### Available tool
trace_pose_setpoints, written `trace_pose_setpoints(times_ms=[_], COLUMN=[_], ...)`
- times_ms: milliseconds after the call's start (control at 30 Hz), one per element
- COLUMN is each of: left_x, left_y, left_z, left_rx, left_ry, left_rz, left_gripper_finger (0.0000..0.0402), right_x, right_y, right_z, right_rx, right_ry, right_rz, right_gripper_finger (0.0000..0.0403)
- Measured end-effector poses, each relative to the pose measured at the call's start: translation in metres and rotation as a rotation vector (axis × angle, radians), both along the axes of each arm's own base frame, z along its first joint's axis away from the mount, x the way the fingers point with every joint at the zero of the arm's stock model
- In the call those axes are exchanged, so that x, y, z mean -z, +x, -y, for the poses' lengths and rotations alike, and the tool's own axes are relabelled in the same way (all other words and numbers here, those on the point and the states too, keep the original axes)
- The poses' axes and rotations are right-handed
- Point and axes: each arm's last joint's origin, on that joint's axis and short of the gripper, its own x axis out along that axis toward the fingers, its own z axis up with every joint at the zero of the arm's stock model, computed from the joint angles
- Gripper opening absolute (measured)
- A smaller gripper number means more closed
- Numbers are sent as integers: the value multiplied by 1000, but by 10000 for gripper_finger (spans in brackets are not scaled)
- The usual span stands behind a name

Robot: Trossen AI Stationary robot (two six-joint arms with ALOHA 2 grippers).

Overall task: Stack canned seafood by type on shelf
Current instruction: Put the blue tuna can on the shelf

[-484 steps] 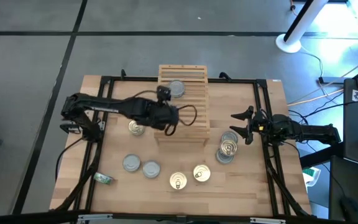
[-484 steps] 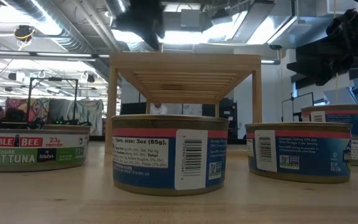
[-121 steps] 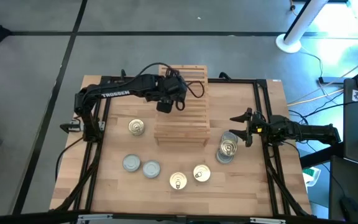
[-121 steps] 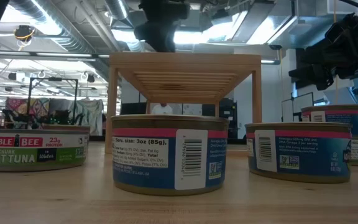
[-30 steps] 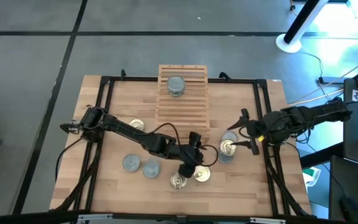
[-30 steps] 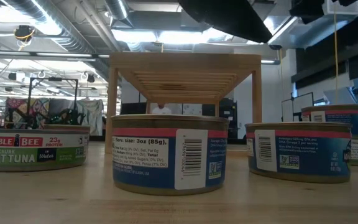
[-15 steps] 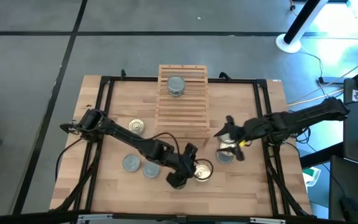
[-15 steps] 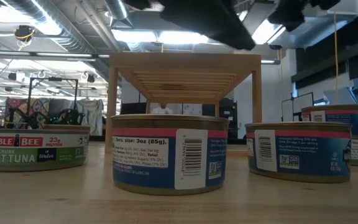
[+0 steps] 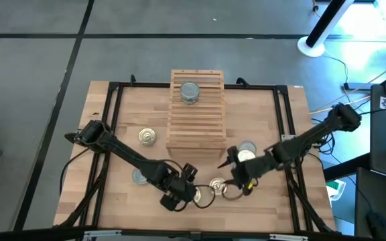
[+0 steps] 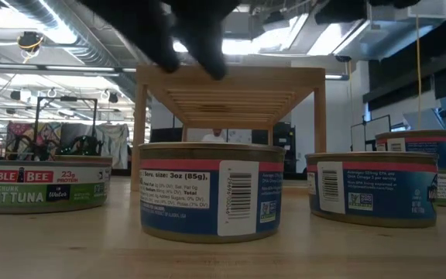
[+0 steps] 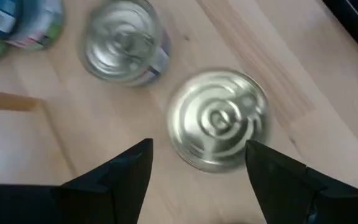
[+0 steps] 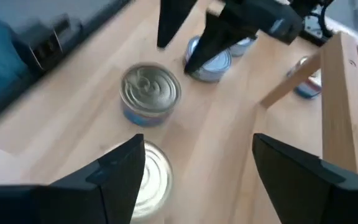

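Left wrist view shows my left end effector (image 11: 197, 165) spread wide above a silver can (image 11: 219, 118), my right end effector (image 12: 197, 168) likewise released.

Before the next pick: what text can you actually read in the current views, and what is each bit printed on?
"BUMBLE BEE", "23g PROTEIN", "CHUNK LIGHT TUNA": green-labelled can, low view.
"Serv. size: 3oz (85g)": blue-labelled can, beside its barcode.
Smaller print on that can and on the blue cans to its right: too small to read.
High and wrist views: no readable text.

Two slim black jointed arms, black cables looped near the wrists
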Motion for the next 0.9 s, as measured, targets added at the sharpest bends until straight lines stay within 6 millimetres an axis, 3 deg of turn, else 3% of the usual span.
trace_pose_setpoints(times_ms=[233, 500, 900], left_x=[6, 20, 26], left_y=[-12, -14, -14], left_z=[19, 33, 36], left_rx=[105, 143, 188], left_ry=[47, 107, 175], left_rz=[-39, -41, -33], left_gripper_finger=[250, 250, 250], right_x=[33, 57, 59], right_y=[22, 35, 35], right_z=[-29, -40, -42], right_rx=[-89, -106, -240], right_ry=[-158, -172, -202], right_rz=[53, 50, 44], right_gripper_finger=[294, 294, 294])
